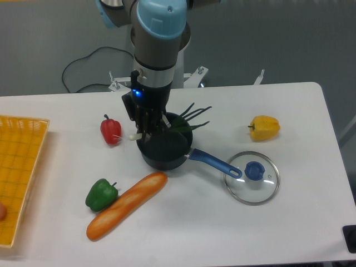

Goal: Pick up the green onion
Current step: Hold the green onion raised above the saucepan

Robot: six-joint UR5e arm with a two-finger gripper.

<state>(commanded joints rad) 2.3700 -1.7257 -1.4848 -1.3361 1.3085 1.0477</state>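
Note:
The green onion point(186, 118) hangs lifted above the black pot point(164, 151), roughly level. Its whitish root end point(132, 136) pokes out to the left of the fingers, and its dark green leaves fan out to the right over the pot's rim. My gripper point(149, 132) points down at a slight tilt over the pot's left side and is shut on the onion's stalk. The stalk's middle is hidden behind the fingers.
The pot has a blue handle point(216, 162) pointing right toward a glass lid point(252, 177). A red pepper point(110, 130) stands left of the gripper, a green pepper point(101, 194) and a baguette point(126, 205) lie in front, a yellow pepper point(264, 127) at right, a yellow basket point(19, 167) at far left.

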